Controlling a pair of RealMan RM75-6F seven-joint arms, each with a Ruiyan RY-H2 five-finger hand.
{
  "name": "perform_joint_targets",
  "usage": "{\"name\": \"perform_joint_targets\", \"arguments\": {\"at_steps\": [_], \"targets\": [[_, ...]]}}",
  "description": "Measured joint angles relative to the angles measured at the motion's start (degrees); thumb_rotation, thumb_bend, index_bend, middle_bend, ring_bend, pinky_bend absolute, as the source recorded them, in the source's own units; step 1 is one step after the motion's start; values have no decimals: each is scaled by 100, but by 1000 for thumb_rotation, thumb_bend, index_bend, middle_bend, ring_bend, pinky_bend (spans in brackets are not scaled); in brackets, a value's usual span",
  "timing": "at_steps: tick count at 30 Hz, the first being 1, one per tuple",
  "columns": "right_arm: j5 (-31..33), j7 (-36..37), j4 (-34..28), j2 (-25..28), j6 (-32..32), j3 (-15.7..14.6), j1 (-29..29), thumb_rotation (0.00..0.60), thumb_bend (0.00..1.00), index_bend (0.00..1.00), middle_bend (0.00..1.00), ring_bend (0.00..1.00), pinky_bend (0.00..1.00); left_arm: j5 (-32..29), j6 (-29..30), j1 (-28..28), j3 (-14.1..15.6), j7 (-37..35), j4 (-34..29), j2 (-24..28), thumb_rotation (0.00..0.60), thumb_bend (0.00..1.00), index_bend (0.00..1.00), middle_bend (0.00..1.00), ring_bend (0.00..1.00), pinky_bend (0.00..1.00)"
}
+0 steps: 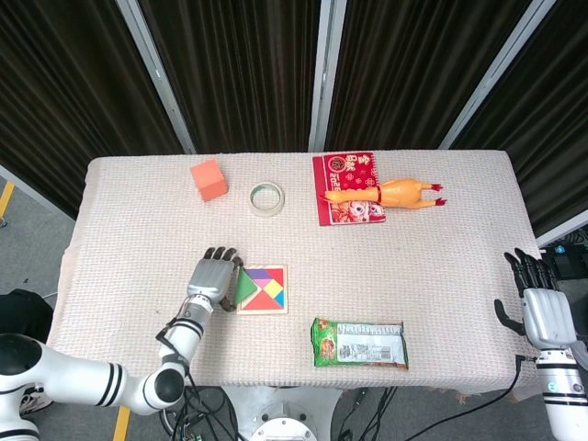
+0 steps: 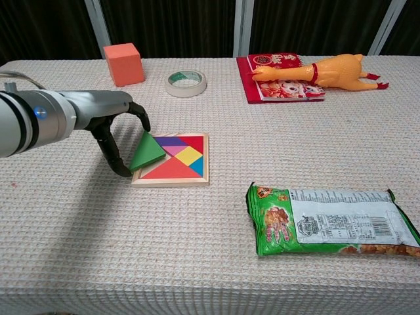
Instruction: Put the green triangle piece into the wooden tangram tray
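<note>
The green triangle piece (image 1: 244,288) (image 2: 148,153) lies tilted over the left rim of the wooden tangram tray (image 1: 262,311) (image 2: 170,182), partly above the coloured pieces inside. My left hand (image 1: 209,277) (image 2: 111,125) curls around the triangle's left edge, with a finger at its top corner and the thumb at its lower corner. My right hand (image 1: 542,308) hangs off the table's right edge, fingers apart and holding nothing. It does not show in the chest view.
An orange cube (image 1: 209,179) (image 2: 124,63) and a tape roll (image 1: 266,197) (image 2: 186,83) sit at the back left. A rubber chicken (image 1: 386,193) (image 2: 328,71) lies on a red booklet (image 1: 347,188) at the back right. A green snack bag (image 1: 359,343) (image 2: 331,221) lies in front of the tray.
</note>
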Motion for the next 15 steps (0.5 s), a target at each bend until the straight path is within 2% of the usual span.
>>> {"name": "perform_joint_targets", "arguments": {"at_steps": [15], "targets": [[26, 99, 98, -28, -37, 2, -2, 600, 320, 0, 0, 0, 0, -113, 35, -81, -50, 167, 20, -99, 600, 60, 420, 76, 0, 0]]}}
